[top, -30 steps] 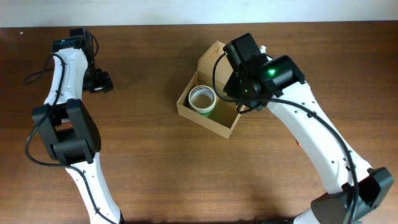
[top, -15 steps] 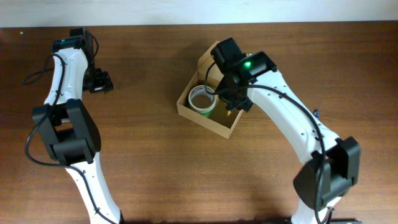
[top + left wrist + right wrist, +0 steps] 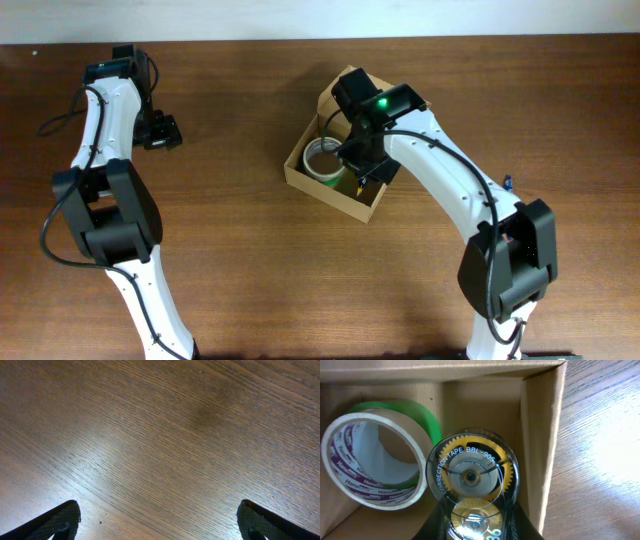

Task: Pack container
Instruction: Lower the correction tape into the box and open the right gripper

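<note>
Directly under the right end effector (image 3: pixel 472 527) with correction tape (image 3: pixel 470 477): the container (image 3: pixel 540 445).

Overhead, the right arm (image 3: pixel 450 180) hides the cardboard box's (image 3: pixel 297 168) right-hand side and the right gripper's (image 3: pixel 476 527) fingertips. In the wrist views, the correction tape dispenser (image 3: pixel 470 477) runs off the bottom edge. The white tape roll (image 3: pixel 375 496) covers most of the green roll (image 3: pixel 427 415), and the left gripper (image 3: pixel 160 522) shows only its tips.
</note>
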Tool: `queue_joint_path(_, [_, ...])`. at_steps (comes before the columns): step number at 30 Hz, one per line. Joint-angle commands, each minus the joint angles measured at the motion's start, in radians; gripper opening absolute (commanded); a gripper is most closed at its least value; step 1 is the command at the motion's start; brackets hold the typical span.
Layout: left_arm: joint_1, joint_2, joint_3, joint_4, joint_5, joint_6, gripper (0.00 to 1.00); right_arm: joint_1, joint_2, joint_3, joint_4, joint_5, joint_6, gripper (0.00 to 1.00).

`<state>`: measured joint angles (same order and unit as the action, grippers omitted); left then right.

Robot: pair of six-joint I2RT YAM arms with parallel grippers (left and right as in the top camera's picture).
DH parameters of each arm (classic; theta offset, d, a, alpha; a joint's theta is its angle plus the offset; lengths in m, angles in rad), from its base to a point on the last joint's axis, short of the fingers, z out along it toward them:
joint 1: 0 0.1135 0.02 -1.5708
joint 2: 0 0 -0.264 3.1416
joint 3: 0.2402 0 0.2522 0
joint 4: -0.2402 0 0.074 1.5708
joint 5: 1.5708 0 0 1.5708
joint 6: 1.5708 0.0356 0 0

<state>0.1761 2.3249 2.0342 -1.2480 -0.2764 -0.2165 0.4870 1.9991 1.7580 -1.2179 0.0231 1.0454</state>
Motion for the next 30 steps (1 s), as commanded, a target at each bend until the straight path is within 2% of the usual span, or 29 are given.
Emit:
queue_joint_path(1, [0.003, -0.012, -0.003, 0.000, 0.004, 0.009, 1.00, 0.006, 0.035, -0.003, 0.010, -0.013, 0.011, 0.04])
queue_joint_path(6, [0.003, -0.012, -0.003, 0.000, 0.004, 0.009, 1.00, 0.006, 0.068, -0.035, 0.021, -0.013, 0.010, 0.04])
queue_joint_path(19, [0.003, -0.012, -0.003, 0.000, 0.004, 0.009, 1.00, -0.017, 0.069, -0.207, 0.177, -0.073, -0.017, 0.05])
queue_joint_path(23, [0.003, -0.012, -0.003, 0.000, 0.004, 0.009, 1.00, -0.017, 0.069, -0.216, 0.188, -0.072, -0.024, 0.18])
queue_joint_path(30, [0.003, -0.012, -0.003, 0.000, 0.004, 0.009, 1.00, -0.017, 0.068, -0.212, 0.228, -0.072, -0.099, 0.29])
